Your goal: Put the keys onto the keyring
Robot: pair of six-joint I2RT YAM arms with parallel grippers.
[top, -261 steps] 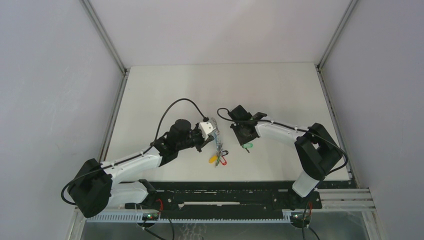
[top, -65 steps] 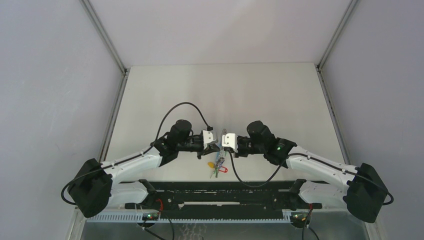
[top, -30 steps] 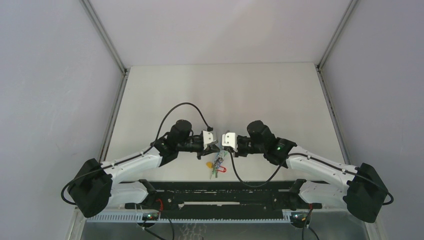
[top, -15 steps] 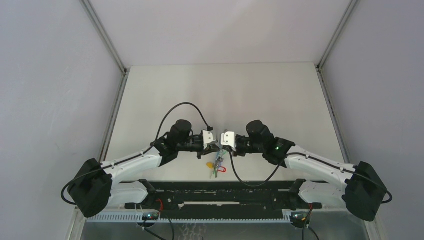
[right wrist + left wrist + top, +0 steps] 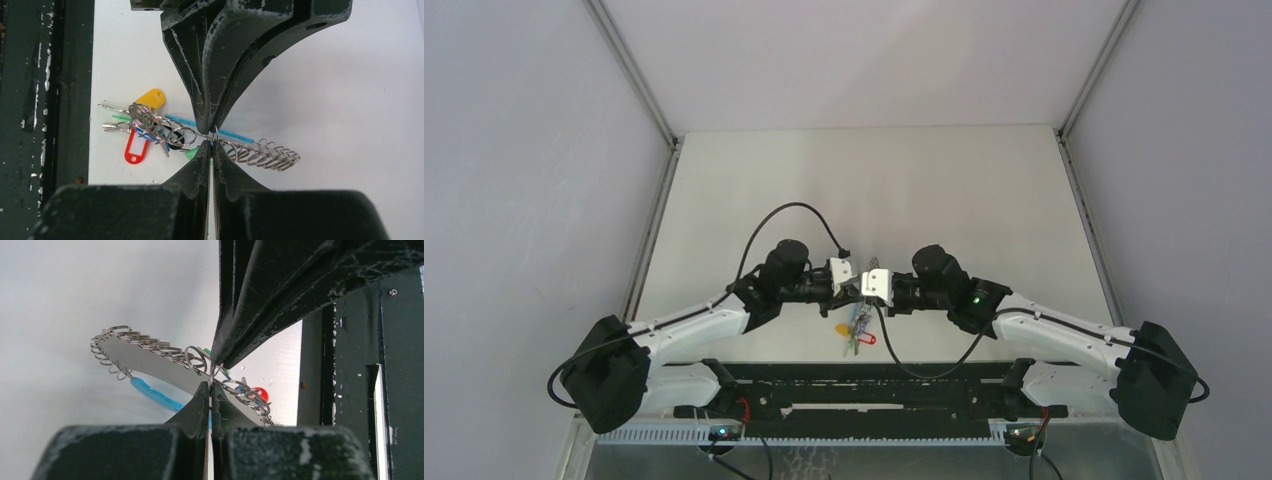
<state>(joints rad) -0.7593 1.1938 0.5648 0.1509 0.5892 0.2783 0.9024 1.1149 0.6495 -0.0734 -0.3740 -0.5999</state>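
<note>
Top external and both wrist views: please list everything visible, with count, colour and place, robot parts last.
keyring: one, blue band with a chain of small silver rings, held up between the two claws near the table's front middle
green-headed key: one, green, at the right claw's tips
yellow-headed key: one, yellow-orange, in the dangling cluster
red tag: one, red, same cluster
table: one, white
rail: one, black, along the near edge
left claw: one, black, shut on the keyring
right claw: one, black, shut on a ring of the keyring
left arm, right arm: two, white and black, meeting at centre
</note>
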